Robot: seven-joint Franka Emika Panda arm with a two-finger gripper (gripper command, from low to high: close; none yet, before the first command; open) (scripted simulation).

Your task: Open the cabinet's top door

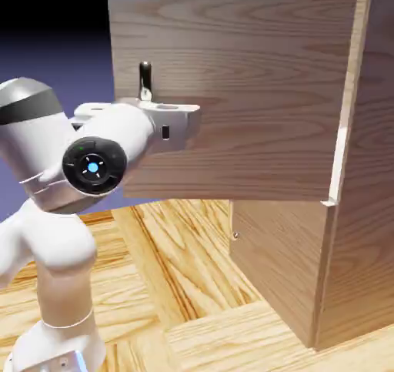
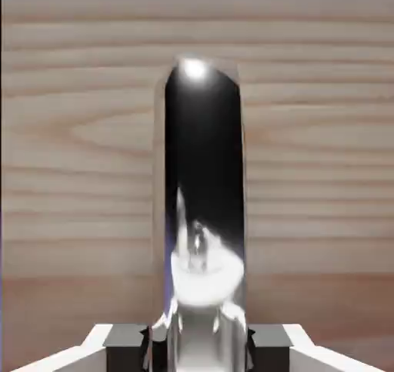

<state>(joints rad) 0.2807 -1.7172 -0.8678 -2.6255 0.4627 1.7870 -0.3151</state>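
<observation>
The cabinet (image 1: 369, 209) stands at the exterior view's right. Its top door (image 1: 246, 93) is swung wide open, its free edge out to the left. A short silver bar handle (image 1: 144, 79) sticks up near that edge. My gripper (image 1: 148, 101) is shut on the handle's lower part, with the white hand right against the panel. In the hand view the shiny handle (image 2: 204, 178) fills the middle in front of wood grain. It runs down between my grey fingertips (image 2: 127, 340), which press on it from both sides.
The lower door (image 1: 281, 263) is closed, with a small metal handle (image 1: 235, 235) at its left edge. The wooden floor (image 1: 185, 270) stretches under the open door. My arm's white wrist (image 1: 92, 162) is in front of the door's left part.
</observation>
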